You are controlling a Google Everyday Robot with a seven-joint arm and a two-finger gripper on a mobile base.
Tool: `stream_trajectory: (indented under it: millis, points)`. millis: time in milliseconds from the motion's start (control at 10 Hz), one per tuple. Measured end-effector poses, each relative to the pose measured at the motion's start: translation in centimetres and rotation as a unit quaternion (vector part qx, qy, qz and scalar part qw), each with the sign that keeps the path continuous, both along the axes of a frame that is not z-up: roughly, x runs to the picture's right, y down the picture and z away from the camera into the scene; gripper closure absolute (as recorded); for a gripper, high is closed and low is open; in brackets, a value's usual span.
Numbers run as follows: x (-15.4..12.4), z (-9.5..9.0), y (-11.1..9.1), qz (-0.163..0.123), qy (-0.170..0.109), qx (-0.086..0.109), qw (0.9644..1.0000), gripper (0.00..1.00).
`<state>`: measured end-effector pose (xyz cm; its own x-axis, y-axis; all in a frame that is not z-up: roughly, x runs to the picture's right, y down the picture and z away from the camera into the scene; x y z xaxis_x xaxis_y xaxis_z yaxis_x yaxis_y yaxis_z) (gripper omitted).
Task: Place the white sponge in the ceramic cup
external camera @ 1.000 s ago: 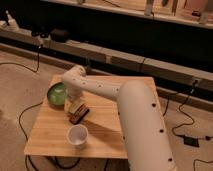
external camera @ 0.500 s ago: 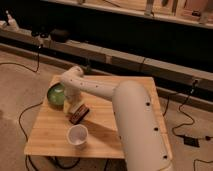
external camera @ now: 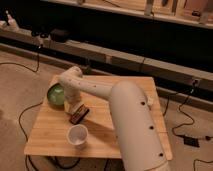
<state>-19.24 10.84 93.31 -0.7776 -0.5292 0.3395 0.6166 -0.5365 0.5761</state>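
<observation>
The ceramic cup (external camera: 77,135) is a small plain white cup standing upright near the front left of the wooden table (external camera: 115,95). A small off-white block, the white sponge (external camera: 75,108), lies just behind a dark brown bar (external camera: 80,115), between the cup and the green bowl. My white arm reaches in from the lower right, bends near the bowl and points down. The gripper (external camera: 74,104) is at its end, right over or on the sponge. The contact is hidden by the wrist.
A green bowl (external camera: 56,94) sits at the table's left edge, close beside the arm's bend. Cables run over the floor around the table. A dark shelf with equipment stands behind it. A small white item (external camera: 150,101) lies at the table's right side.
The arm's big lower link has swung a little to the left and nearer. The gripper end stays over the sponge and bar. The cup, bowl and bar have not moved.
</observation>
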Motion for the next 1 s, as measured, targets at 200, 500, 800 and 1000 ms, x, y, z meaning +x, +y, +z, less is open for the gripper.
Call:
stream_trajectory:
  millis: [200,500,800,1000]
  points:
    - [-0.5,-1.1,-1.0,-0.004,-0.009,-0.002,1.0,0.41]
    - [-2.5,-6.4,-4.5,-0.049,-0.064,0.009,0.9967,0.41]
    - [-2.9,-12.0,-5.6,-0.118,-0.101,0.009,0.9879,0.41]
    - [-1.7,-15.3,-4.9,-0.133,-0.098,0.006,0.9863,0.41]
